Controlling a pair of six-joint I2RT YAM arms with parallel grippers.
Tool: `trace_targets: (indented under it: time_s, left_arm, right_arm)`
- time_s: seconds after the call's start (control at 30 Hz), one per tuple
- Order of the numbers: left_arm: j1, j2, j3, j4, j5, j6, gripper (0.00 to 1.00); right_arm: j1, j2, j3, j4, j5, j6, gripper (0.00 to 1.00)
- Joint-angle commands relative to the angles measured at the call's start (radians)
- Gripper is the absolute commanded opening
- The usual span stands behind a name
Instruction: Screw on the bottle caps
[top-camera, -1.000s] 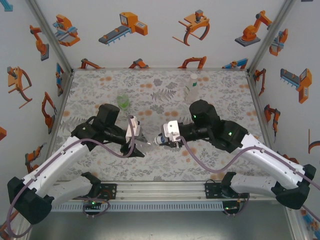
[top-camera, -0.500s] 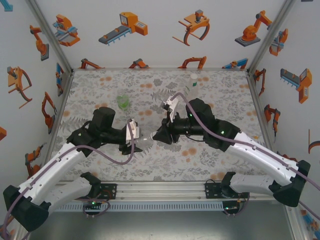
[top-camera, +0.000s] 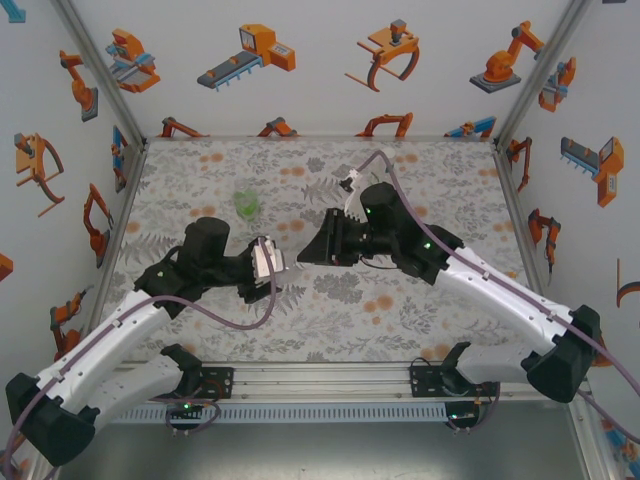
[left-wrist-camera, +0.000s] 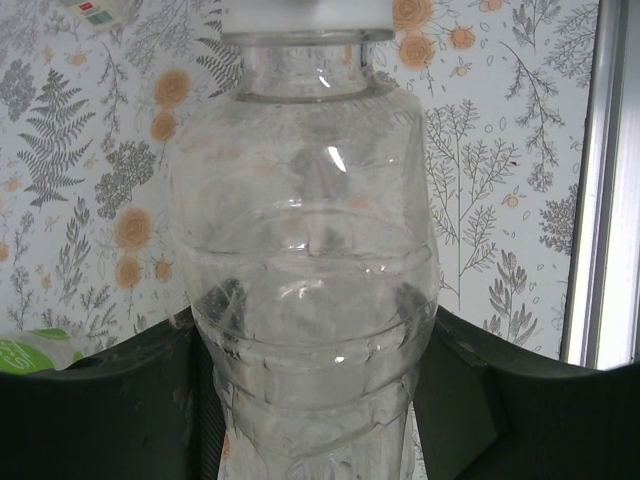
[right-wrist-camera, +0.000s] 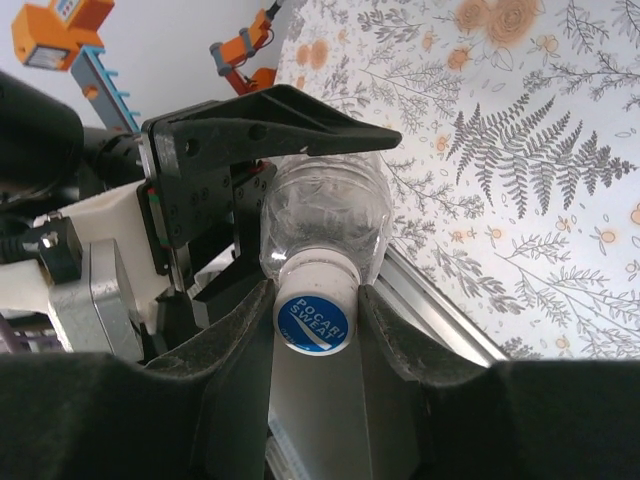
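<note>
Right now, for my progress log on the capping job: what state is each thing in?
Clear bottle: clamped in the left end effector, cap on its neck.
White cap: on that bottle's neck, pinched by the right end effector.
Green bottle: on the table, untouched.

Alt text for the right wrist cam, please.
The right gripper, dark fingers in the foreground, is shut on a white bottle cap with a blue Pocari Sweat label, seated on the neck of a clear bottle. The left gripper clamps the bottle's body, with the floral-patterned table behind.
</note>
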Motion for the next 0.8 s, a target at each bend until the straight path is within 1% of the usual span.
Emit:
trace_targets:
  time_s: [0.0,0.07,0.13,0.2,0.27,0.33,0.47,0.53,0.6,0.63,0.7,0.77]
  left_arm:
    - [-0.006,0.013,0.046,0.162,-0.004,-0.076,0.0]
    - [-0.006,0.023,0.058,0.176,-0.019,-0.12,0.0]
    - [-0.007,0.025,0.057,0.197,-0.019,-0.147,0.0]
    - [-0.007,0.02,0.051,0.212,0.0,-0.149,0.0]
    - [-0.007,0.017,0.046,0.211,0.006,-0.134,0.0]
    - [-0.008,0.008,0.039,0.216,-0.035,-0.133,0.0]
    - [-0.01,0.002,0.034,0.237,-0.167,-0.158,0.0]
    - [-0.01,0.004,0.035,0.239,-0.2,-0.16,0.0]
    - [-0.009,0.006,0.033,0.235,-0.208,-0.156,0.0]
    - [-0.009,0.003,0.031,0.229,-0.194,-0.145,0.0]
    - [-0.01,-0.008,0.018,0.231,-0.144,-0.115,0.0]
    - [-0.01,-0.025,0.002,0.244,-0.09,-0.096,0.0]
  right_arm:
    - [0.012,0.024,-0.003,-0.072,0.038,0.084,0.0]
    - [0.012,0.013,-0.022,-0.032,0.082,0.095,0.0]
    - [0.009,0.009,-0.051,0.053,0.085,0.12,0.0]
    - [0.0,0.022,-0.062,0.117,0.07,0.148,0.0]
    - [-0.006,0.033,-0.064,0.139,0.066,0.167,0.01]
    - [-0.012,0.04,-0.063,0.155,0.06,0.194,0.05]
    - [-0.017,0.038,-0.075,0.193,0.085,0.232,0.07]
    - [-0.016,0.032,-0.088,0.226,0.102,0.248,0.08]
    - [-0.017,0.027,-0.098,0.263,0.108,0.253,0.13]
    - [-0.016,0.024,-0.103,0.283,0.11,0.246,0.17]
    - [-0.016,0.014,-0.11,0.321,0.11,0.219,0.26]
    - [-0.017,0.001,-0.098,0.31,0.107,0.152,0.39]
